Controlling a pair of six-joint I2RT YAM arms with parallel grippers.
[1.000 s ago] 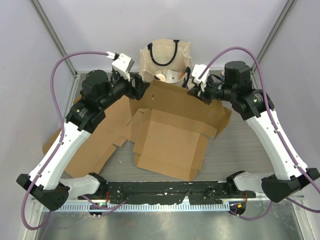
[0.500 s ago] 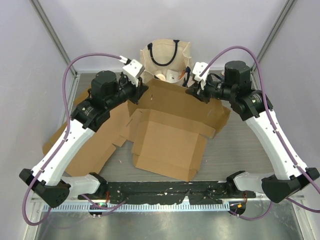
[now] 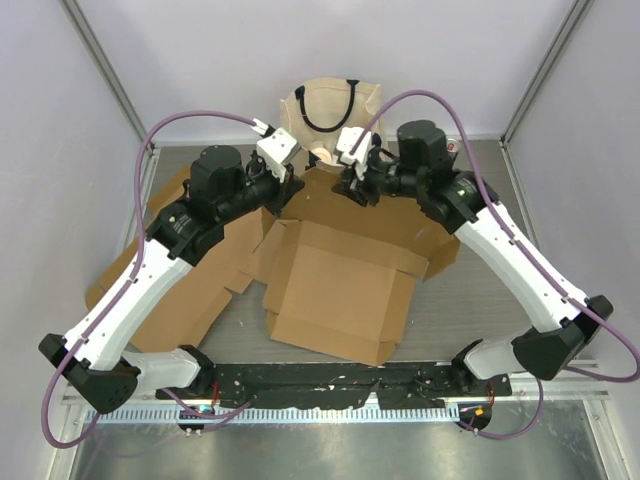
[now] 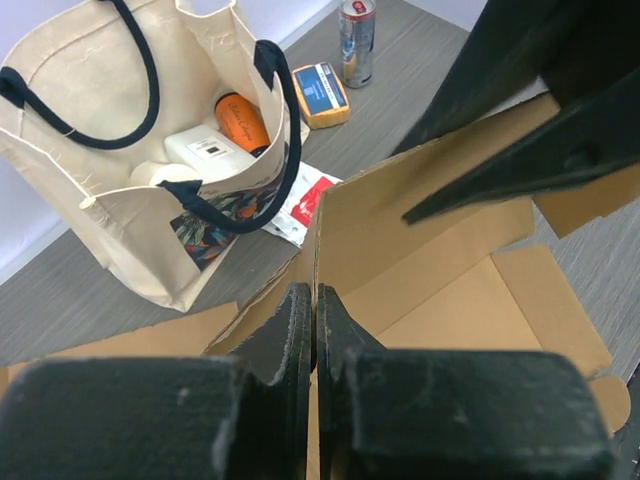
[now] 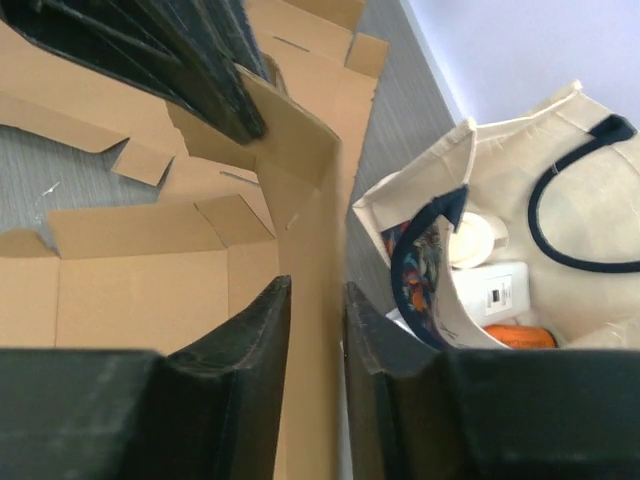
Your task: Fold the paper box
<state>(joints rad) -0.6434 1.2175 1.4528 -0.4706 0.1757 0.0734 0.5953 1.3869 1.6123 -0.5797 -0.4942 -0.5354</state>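
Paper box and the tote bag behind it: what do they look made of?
Paper box: brown cardboard, probably thin corrugated; matte and unprinted, with die-cut flaps and scored fold lines. Tote bag: seemingly cream cotton canvas; matte cloth that wrinkles and slumps, with dark cord-like handles whose material is unclear.

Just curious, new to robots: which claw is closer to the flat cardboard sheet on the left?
Left. The left gripper pinches the paper box at its rear flap, beside the flat sheet; the right gripper straddles that flap farther right.
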